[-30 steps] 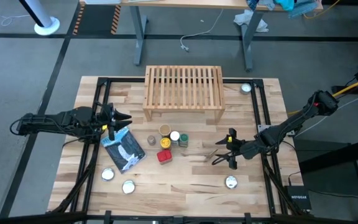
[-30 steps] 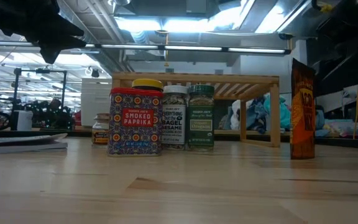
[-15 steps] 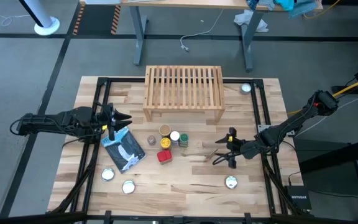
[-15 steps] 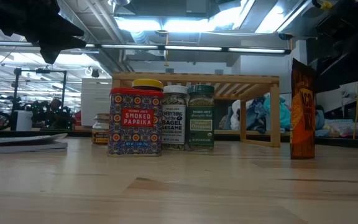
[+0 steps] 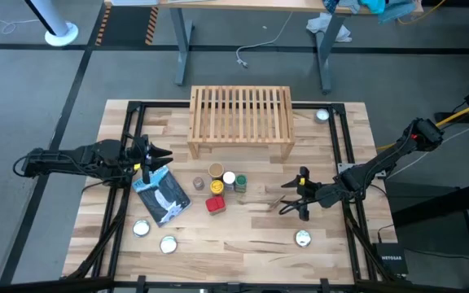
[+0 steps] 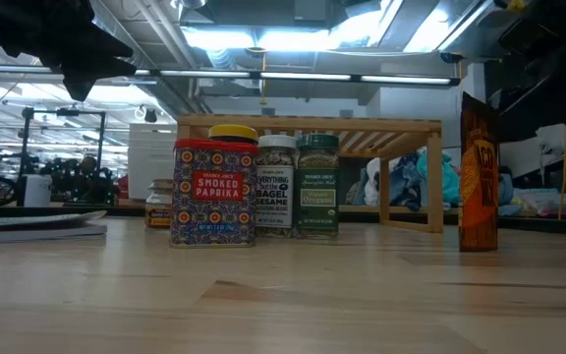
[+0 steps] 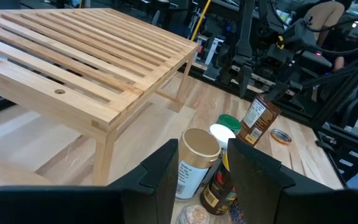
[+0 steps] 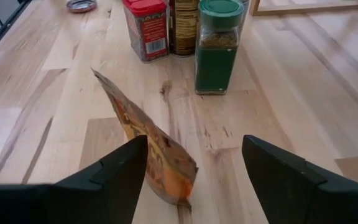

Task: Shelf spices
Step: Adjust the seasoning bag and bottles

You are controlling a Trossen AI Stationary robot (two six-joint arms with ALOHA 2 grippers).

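Your worktop (image 5: pixel 243 244) looks unchanged over the last second. Left claw (image 5: pixel 163 153) waits, fingers apart. Spices (image 5: pixel 218 183) sit before the bare shelf (image 5: pixel 240 118). Right claw (image 8: pixel 194 174), open, hovers near the orange packet (image 8: pixel 148 146); shelving hasn't started.

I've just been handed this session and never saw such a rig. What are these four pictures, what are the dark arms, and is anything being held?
Two robot arms work at a wooden table. The high view looks straight down; the low view sits at table height; each wrist view looks past that arm's own fingers. The left gripper hovers near the blue-and-white pouch, holding nothing. The right gripper stands open near the orange packet, which stands on the table, not lifted. The spice jars and red tin cluster before the empty shelf.
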